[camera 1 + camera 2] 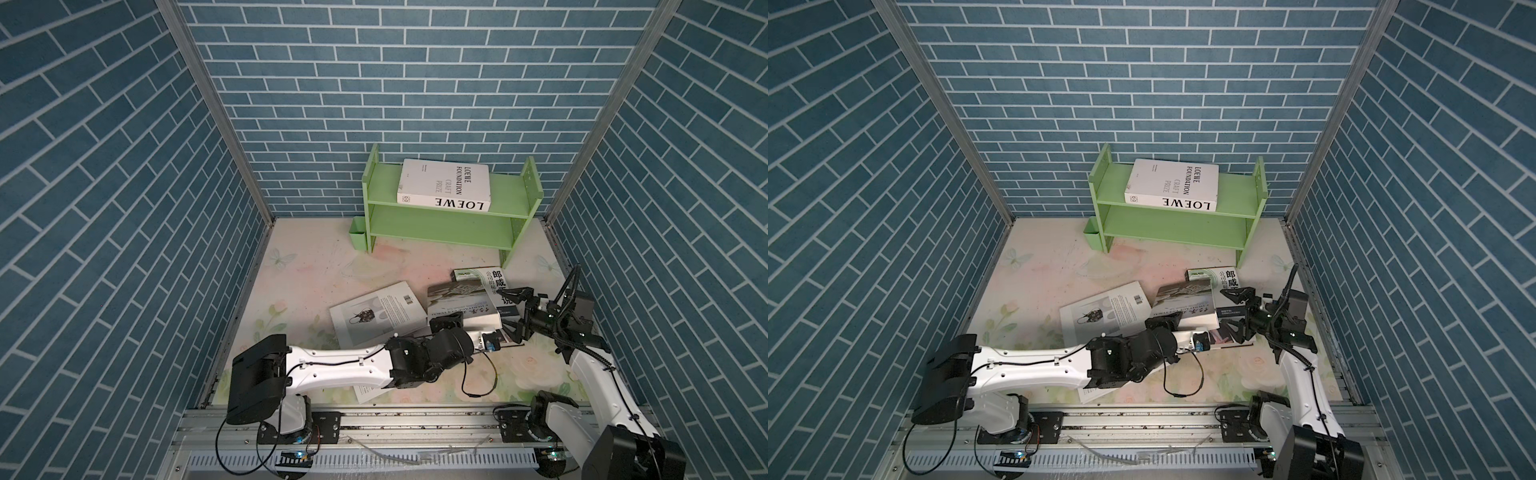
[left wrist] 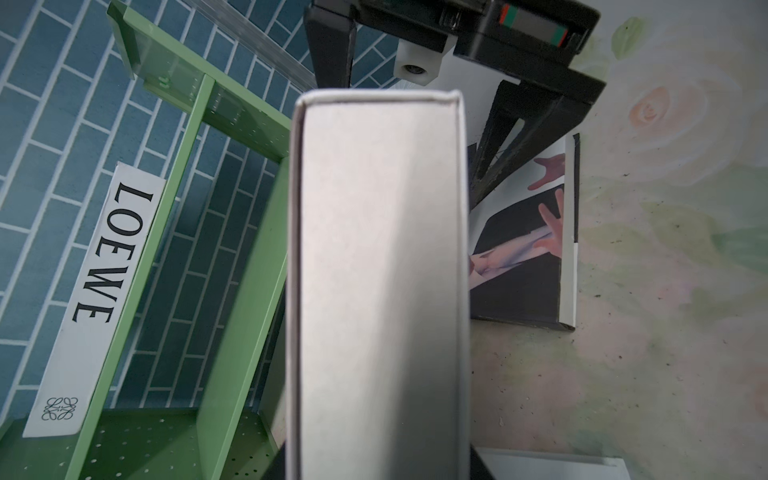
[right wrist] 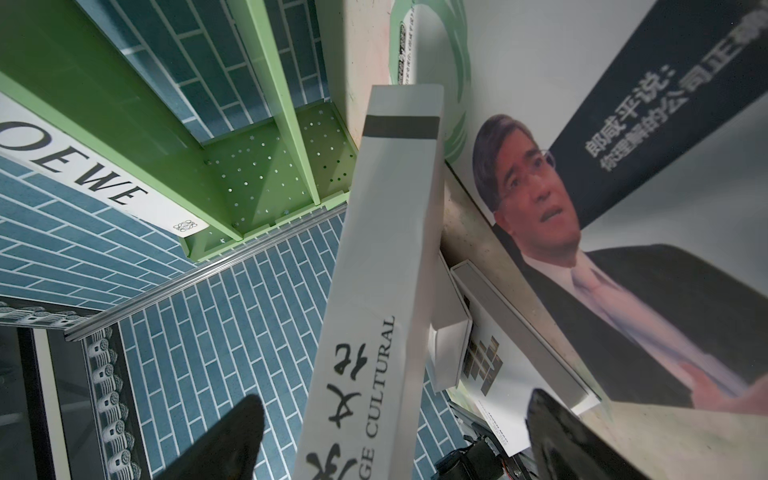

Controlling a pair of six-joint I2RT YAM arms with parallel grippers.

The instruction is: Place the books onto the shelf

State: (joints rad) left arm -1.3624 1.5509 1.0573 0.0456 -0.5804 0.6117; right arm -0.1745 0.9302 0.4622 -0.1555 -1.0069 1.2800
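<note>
left gripper [image 1: 446, 326] clamped on the thick white-spined book with a grey photo cover [image 1: 461, 297], jaws above and below its near page edge; book tilted, held up above the white book with a suited man's portrait [image 1: 492, 277]; right gripper [image 1: 514, 313] spread wide, jaws either side of the held book's spine end, a gap on each side in the right wrist view; right arm close to the right wall rail; flat white book with a barcode [image 1: 378, 311] just beside the held one on its left; white book corner [image 1: 368, 392] pokes out under the left arm near the front rail; light green wooden two-tier shelf [image 1: 440, 227] stands at the back wall; white LOEWE-lettered book [image 1: 444, 183] flat on the upper tier, spine at the front edge, bare board either side; lower tier board bare along its width; bare floral tabletop [image 1: 311, 270] between shelf and loose books; small green cup [image 1: 357, 239] against the shelf's left upright.
</note>
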